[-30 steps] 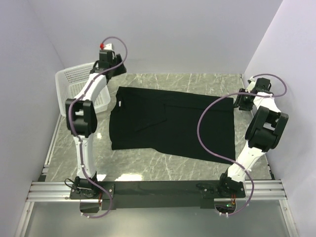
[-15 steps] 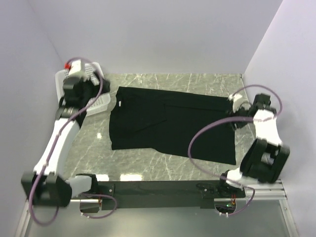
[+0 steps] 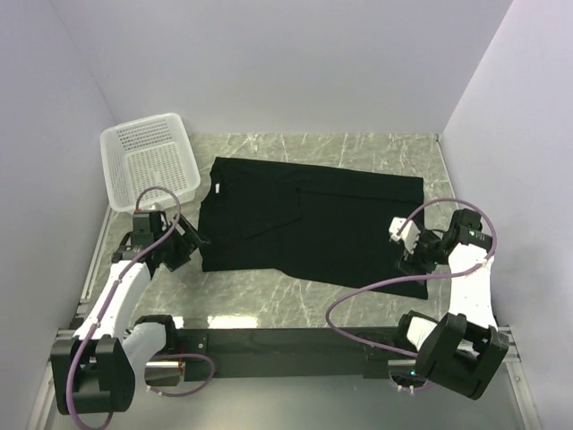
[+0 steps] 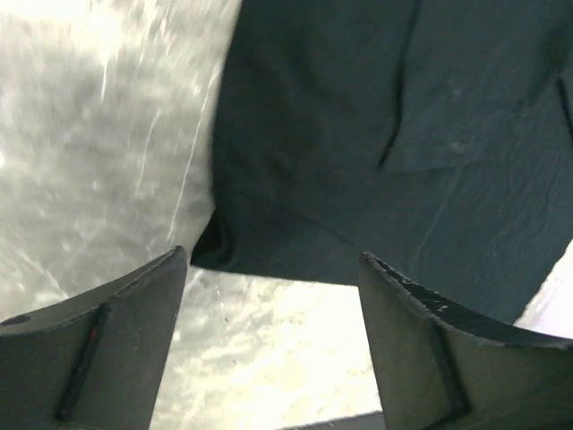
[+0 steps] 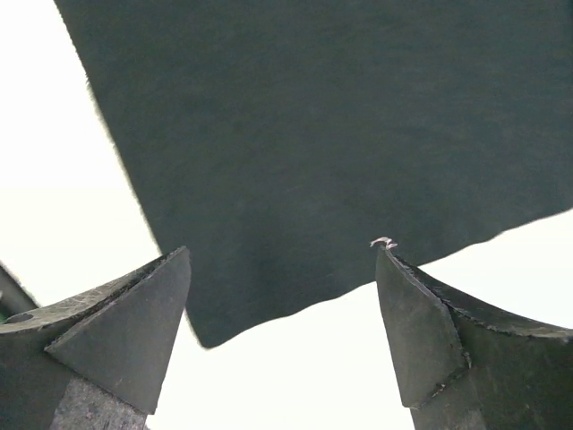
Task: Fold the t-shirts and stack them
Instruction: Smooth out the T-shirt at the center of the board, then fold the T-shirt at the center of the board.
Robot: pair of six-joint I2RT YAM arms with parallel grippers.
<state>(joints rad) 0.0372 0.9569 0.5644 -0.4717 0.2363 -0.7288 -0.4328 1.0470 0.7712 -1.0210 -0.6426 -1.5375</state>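
Lying flat on the marble table (image 3: 358,148), the black t-shirt (image 3: 304,224) runs lengthwise from 9 to 3 o'clock, collar toward 9. The left gripper (image 3: 190,240) hovers at its 7 o'clock corner and the right gripper (image 3: 405,249) at its 5 o'clock corner. Both have their fingers spread wide, gripping nothing.

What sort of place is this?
Probably a robotics lab test booth: two robot arms bolted to a black bar, plain walls boxing in the table, one black t-shirt laid out beside a white basket.
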